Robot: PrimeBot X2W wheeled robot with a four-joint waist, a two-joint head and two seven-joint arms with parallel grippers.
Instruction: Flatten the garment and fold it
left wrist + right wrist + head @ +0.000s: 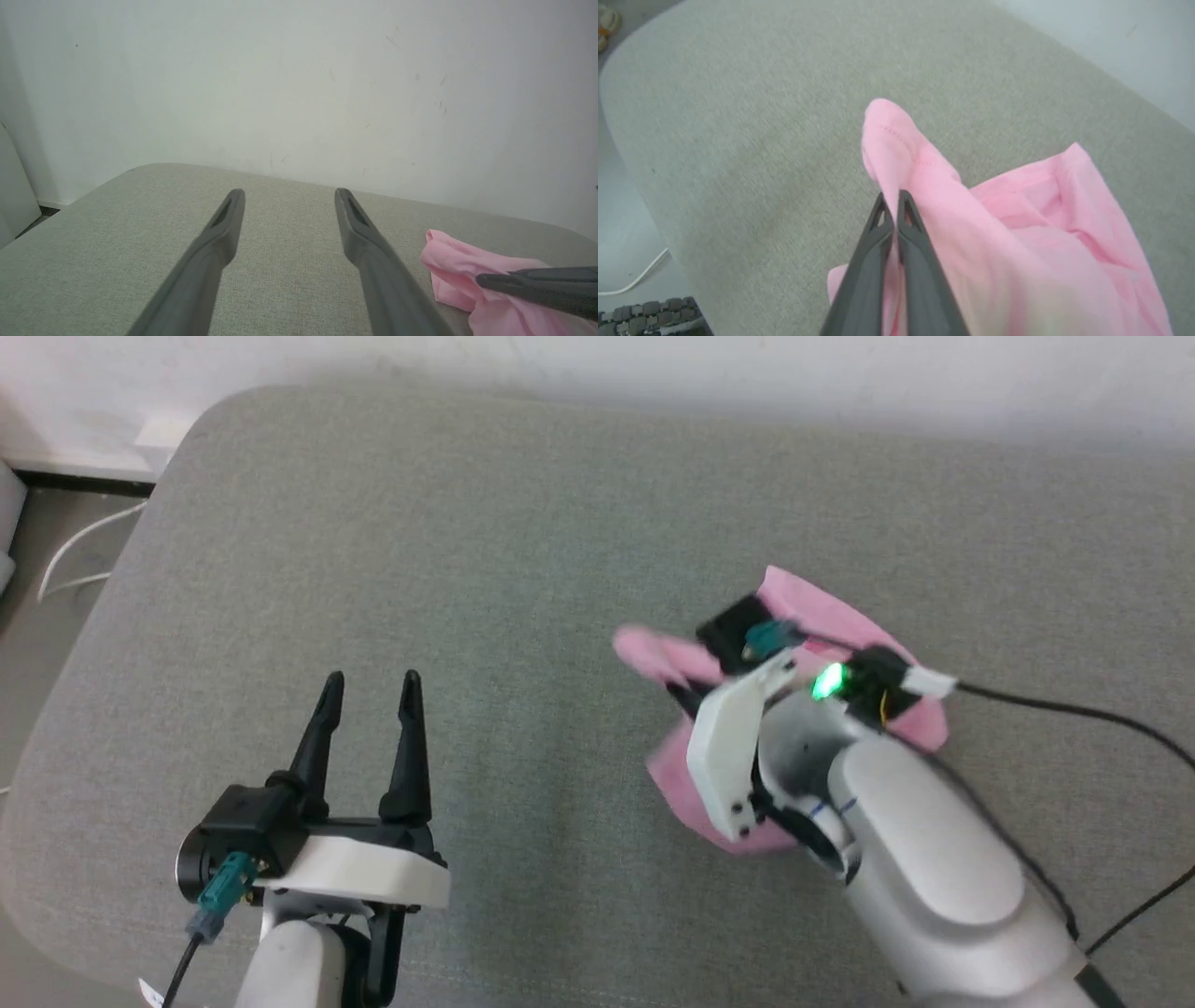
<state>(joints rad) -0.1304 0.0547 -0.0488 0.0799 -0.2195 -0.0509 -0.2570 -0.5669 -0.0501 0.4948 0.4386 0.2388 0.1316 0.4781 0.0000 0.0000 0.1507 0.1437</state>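
- The garment [1017, 224] is lying crumpled on the right of the grey table [467, 523], not yet flattened.
- The right gripper [892, 198] is pinching a raised fold, fingers clamped on the cloth.
- The left gripper [371, 686] is hovering well apart from it, fingers spread and empty.
- Flattening is barely beginning, I judge, and all the folding is waiting.

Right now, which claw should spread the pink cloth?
The right claw: it is shut on a fold of the cloth, while the left claw hangs open, apart from it.
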